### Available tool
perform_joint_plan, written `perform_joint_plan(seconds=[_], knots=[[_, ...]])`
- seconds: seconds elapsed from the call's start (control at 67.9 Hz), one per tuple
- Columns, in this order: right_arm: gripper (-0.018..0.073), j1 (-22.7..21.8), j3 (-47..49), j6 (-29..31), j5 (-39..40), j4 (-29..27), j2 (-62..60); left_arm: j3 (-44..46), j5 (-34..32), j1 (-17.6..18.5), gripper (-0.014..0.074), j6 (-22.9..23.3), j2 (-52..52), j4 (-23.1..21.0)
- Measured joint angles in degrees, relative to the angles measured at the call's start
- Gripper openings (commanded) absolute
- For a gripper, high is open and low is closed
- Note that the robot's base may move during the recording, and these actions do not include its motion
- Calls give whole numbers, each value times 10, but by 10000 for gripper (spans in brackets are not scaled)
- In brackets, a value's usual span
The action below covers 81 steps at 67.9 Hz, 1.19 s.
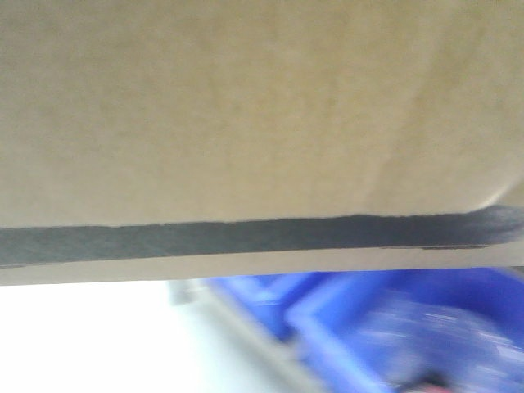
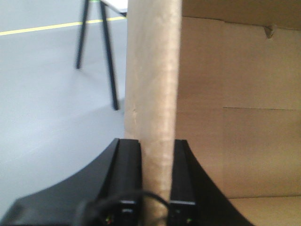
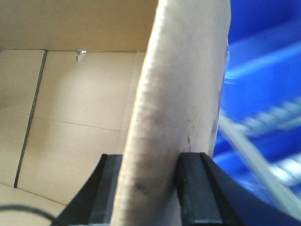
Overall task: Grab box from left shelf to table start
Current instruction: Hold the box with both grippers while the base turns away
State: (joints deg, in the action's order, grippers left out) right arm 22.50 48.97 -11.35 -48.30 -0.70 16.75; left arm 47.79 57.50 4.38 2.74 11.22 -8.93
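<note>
The brown cardboard box fills most of the front view, with a black printed band along its lower part. My left gripper is shut on the box's left wall, one finger outside and one inside the open box. My right gripper is shut on the box's right wall in the same way. The bare inside of the box shows in both wrist views. Blue bins of the left shelf show blurred below the box and beside the right wall. The steel rail is not clearly seen.
In the left wrist view there is grey floor with a yellow line and dark table legs under a white tabletop corner. A pale bar crosses the blue bins in the right wrist view.
</note>
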Motion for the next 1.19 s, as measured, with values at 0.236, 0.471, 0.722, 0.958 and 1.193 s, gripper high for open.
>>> perform_joint_plan(seconds=[0.236,0.471,0.722,0.958,1.193], knots=[[57,0,0,0,0,0,0,0,0,0,-98,0,0,0],[57,0,0,0,0,0,0,0,0,0,-98,0,0,0],[57,0,0,0,0,0,0,0,0,0,-98,0,0,0],[57,0,0,0,0,0,0,0,0,0,-98,0,0,0],[57,0,0,0,0,0,0,0,0,0,-98,0,0,0]])
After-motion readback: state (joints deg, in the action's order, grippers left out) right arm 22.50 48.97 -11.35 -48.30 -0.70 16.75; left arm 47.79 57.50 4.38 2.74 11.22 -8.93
